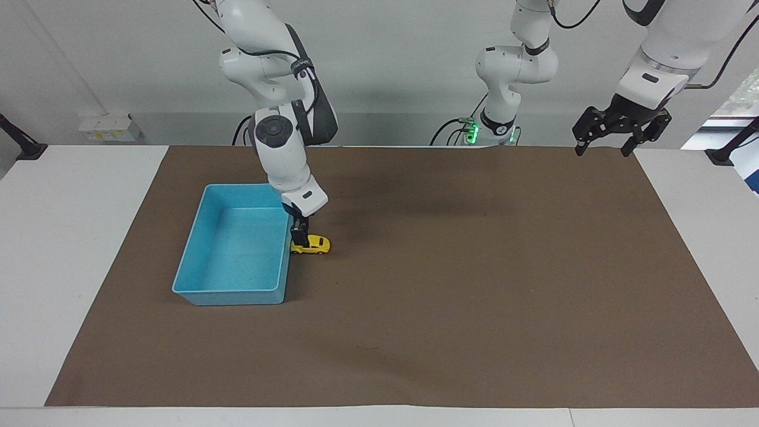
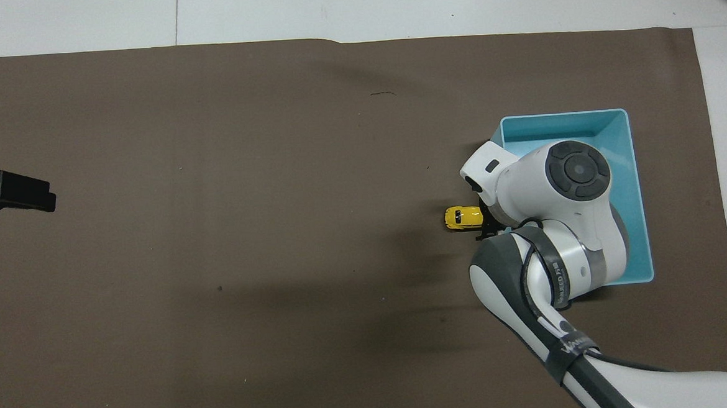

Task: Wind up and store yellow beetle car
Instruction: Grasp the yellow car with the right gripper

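Set toward the right arm's end of the bench (image 1: 71,237), on a brown mat (image 1: 474,296): an open blue bin (image 1: 228,296), empty and upright, evidently placed as the storage spot.

Still coming down just beside the bin's long wall: the right tool (image 1: 300,238), pointing straight down, fingers spread above the end of the yellow beetle car (image 1: 315,244) that faces the bin. Nothing lifted, and no sign of a closed grip; judged to be lined up for a pinch across the narrow body, the surest hold on so small a toy.

Parked on its wheels on the mat: the car itself, side by side with the bin wall and close enough that contact cannot be ruled out. Not yet inside, so winding and storing both judged to lie ahead. Little room between car and wall for a finger, hence a risk of nudging the bin or rolling the toy away.

Hanging over the mat's corner at the left arm's end: the left tool (image 1: 602,151), open, empty, waiting well apart from the work.
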Motion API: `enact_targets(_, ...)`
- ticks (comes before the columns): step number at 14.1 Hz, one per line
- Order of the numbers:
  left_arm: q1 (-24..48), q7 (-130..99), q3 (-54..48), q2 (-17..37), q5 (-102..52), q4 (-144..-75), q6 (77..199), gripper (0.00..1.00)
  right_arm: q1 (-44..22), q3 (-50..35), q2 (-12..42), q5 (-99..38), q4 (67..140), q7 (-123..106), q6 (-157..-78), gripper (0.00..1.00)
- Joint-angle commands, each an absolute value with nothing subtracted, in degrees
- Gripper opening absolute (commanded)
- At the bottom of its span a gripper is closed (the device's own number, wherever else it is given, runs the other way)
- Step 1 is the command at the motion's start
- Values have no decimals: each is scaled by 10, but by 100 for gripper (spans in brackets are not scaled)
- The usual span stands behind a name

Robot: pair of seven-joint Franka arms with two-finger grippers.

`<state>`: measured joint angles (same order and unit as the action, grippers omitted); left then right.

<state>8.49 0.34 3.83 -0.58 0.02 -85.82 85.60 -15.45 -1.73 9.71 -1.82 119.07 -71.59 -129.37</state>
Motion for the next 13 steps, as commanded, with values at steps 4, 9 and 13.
enact_targets(4, 75, 9, 32, -12, -4, -862, 848, 100, -166, -17, 141, 9, 1206, -721, -1357, 94)
enact_targets(9, 74, 9, 32, -12, -4, -862, 848, 100, -172, -17, 148, 29, 1194, -720, -1344, 0)
enact_targets(13, 75, 9, 32, -12, -4, -862, 848, 100, -213, -18, 149, 27, 1109, -647, -1261, 0)
